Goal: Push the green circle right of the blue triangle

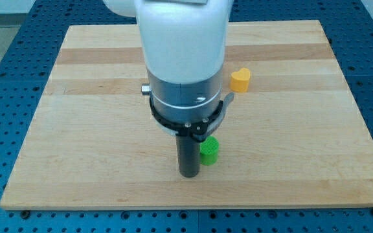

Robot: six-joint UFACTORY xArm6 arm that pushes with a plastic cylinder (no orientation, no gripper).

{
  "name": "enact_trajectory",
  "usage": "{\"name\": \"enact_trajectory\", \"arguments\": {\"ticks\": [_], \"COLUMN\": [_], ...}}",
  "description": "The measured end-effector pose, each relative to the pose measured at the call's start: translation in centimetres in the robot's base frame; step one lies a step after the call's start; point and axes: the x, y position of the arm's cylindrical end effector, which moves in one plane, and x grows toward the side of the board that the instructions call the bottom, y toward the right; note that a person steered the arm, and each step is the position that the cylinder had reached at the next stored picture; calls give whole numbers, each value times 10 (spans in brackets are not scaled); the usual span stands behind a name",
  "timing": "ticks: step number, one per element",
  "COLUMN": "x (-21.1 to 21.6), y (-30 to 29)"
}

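Note:
The green circle [209, 151] stands on the wooden board near the view's bottom centre. My tip [188, 174] is at the end of the dark rod, just to the view's left of the green circle and touching or nearly touching its side. No blue triangle shows in the view; the arm's white and grey body hides the board's middle, so a block may lie behind it.
A yellow block [241, 79] with a rounded, angular shape sits to the view's upper right of the arm. The wooden board [76, 129] lies on a blue perforated table [5, 39]. The board's bottom edge is close below my tip.

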Motion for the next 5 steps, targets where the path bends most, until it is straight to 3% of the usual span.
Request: {"name": "enact_trajectory", "arguments": {"ticks": [5], "x": [-43], "y": [95]}}
